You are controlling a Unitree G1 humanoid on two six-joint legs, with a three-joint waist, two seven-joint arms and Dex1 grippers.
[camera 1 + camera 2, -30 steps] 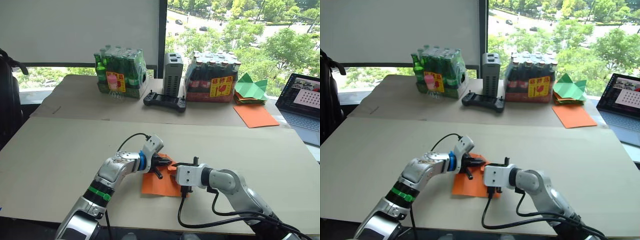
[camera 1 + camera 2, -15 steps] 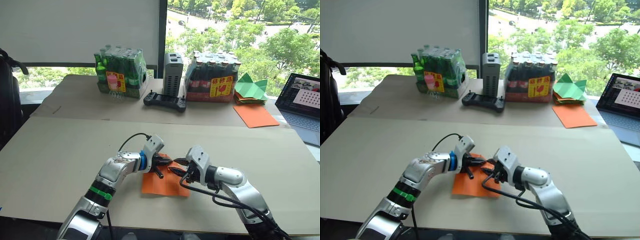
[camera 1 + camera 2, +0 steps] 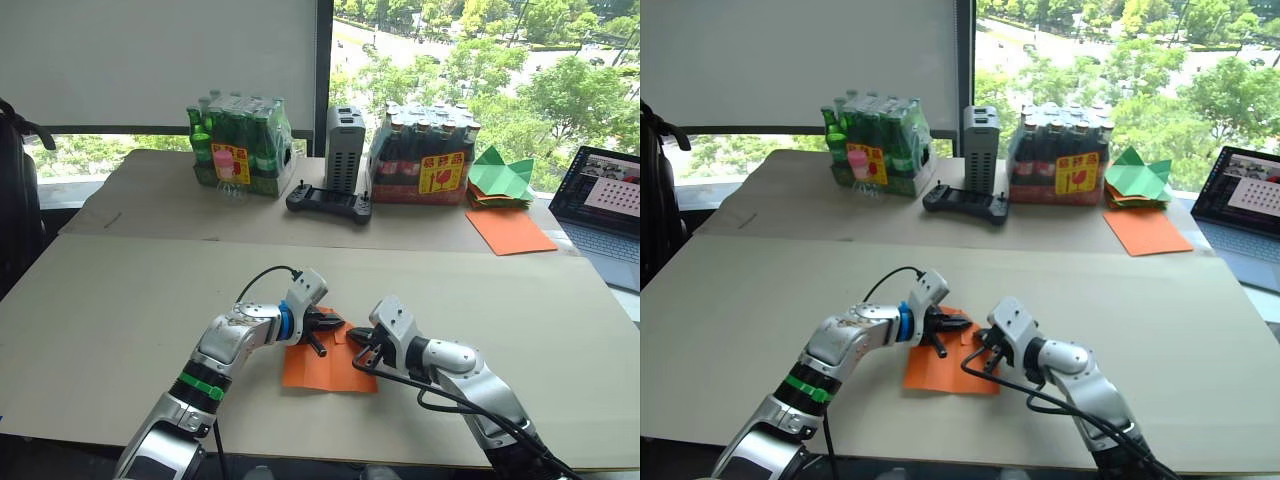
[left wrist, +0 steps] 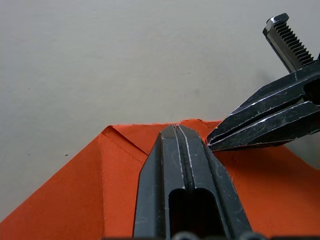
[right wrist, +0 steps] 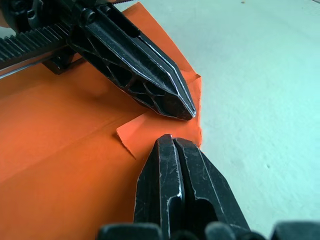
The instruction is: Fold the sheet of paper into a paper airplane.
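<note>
I had the sheet of paper [image 3: 325, 368] flat on the worktop [image 3: 120, 300] near its front edge, an early fold in hand. Both tools were fully closed, gripping nothing: left tool [image 4: 176, 131] and right tool [image 5: 170, 142] pressing their tips on the far folded corner. Next I judged I'd need to run along that crease
</note>
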